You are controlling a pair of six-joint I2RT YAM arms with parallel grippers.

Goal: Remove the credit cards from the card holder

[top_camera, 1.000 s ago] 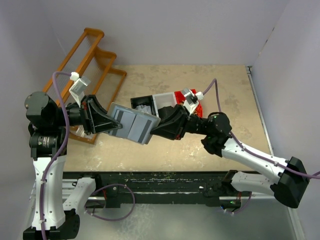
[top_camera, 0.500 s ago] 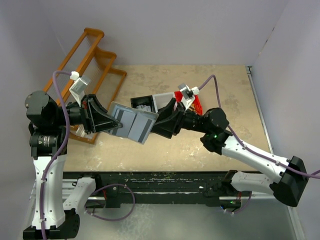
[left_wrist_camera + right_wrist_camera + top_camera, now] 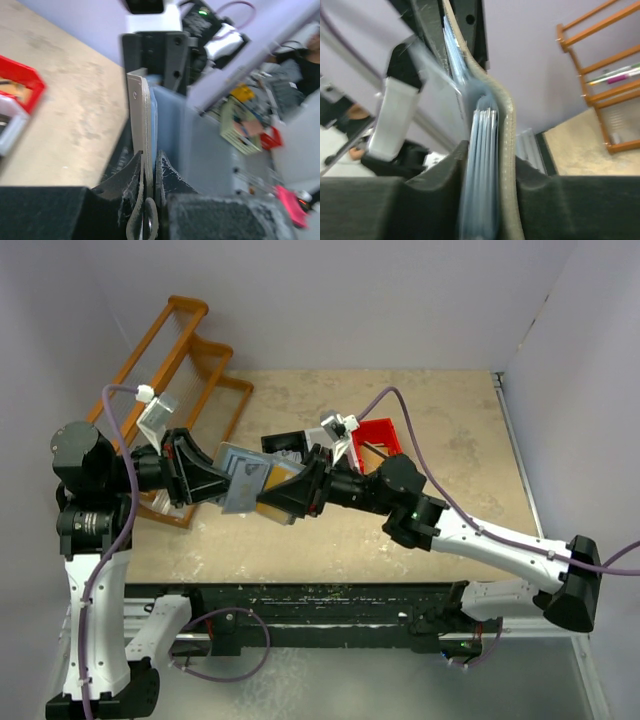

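Grey stiff holder (image 3: 139,115) clamped in left tool (image 3: 149,170) at 9 o'clock; right tool (image 3: 490,165) pinches thin, likely slick cards (image 3: 484,145) edgewise

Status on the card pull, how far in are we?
Done: the card holder is held off the table, pinched at one end by the left gripper. In hand: the right gripper is clamped over the credit cards and one flap at the other end. Left: every card seen sits inside the holder, so all the pulling out remains.
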